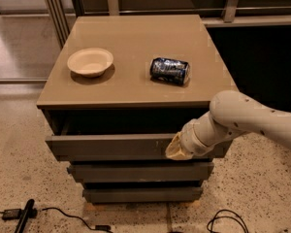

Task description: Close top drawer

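Observation:
The top drawer (106, 146) of a grey-brown cabinet stands a little way out, its flat handleless front just ahead of the cabinet top's edge, with a dark gap above it. My gripper (174, 150) comes in from the right on a white arm and presses against the drawer's front panel, right of its middle. The arm's wrist hides the front's right part.
On the cabinet top (136, 42) sit a pale bowl (90, 61) at the left and a dark can (170, 70) lying on its side at the right. Two lower drawers (140, 171) stand below. Cables (53, 211) lie on the speckled floor in front.

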Robot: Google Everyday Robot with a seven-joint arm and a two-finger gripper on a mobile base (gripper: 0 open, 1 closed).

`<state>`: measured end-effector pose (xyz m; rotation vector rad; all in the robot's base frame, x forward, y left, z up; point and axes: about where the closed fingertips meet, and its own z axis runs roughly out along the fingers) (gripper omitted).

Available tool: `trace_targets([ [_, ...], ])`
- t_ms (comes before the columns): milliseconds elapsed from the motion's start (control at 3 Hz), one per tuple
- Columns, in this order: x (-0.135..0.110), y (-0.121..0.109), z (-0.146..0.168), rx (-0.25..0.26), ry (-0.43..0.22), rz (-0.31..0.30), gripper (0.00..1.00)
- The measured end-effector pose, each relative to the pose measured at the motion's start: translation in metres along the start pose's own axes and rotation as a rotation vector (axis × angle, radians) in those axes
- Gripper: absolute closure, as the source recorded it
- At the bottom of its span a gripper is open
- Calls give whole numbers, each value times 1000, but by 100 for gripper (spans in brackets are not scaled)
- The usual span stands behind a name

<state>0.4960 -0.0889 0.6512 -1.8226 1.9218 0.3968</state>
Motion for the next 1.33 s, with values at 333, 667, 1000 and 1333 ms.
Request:
trace_targets([
  [333, 0, 0, 0, 0, 0, 0, 37],
  [667, 0, 0, 0, 0, 0, 0, 14],
  [1000, 0, 0, 0, 0, 0, 0, 0],
  [1333, 0, 0, 0, 0, 0, 0, 0],
])
